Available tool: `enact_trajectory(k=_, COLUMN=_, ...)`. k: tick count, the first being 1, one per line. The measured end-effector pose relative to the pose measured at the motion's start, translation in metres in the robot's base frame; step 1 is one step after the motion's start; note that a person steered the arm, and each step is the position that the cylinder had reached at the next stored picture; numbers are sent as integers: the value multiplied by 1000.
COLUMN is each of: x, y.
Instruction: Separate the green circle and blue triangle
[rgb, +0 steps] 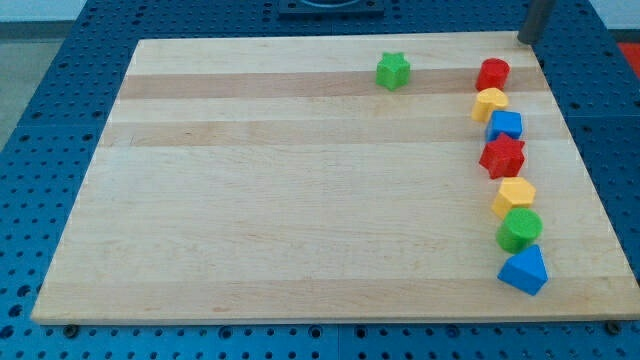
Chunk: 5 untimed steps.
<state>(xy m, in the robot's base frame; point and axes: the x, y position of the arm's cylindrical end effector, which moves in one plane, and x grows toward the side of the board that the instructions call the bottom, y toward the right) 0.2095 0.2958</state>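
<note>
The green circle (520, 229) lies near the view's right edge of the wooden board (280, 200), low down. The blue triangle (525, 270) lies just below it, touching it. My rod comes in at the view's top right, and my tip (521, 40) rests at the board's top right corner, far above both blocks and just above right of the red block (492, 73).
A column of blocks runs down the right side: a red block, a yellow block (490, 102), a blue cube (505, 125), a red star (502, 156), a yellow hexagon (514, 196). A green star (393, 70) sits alone near the top.
</note>
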Motion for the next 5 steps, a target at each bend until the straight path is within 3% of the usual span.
enact_trajectory(k=1, x=18, y=0)
enact_trajectory(k=2, x=110, y=0)
enact_trajectory(k=4, x=117, y=0)
enact_trajectory(k=5, x=205, y=-12)
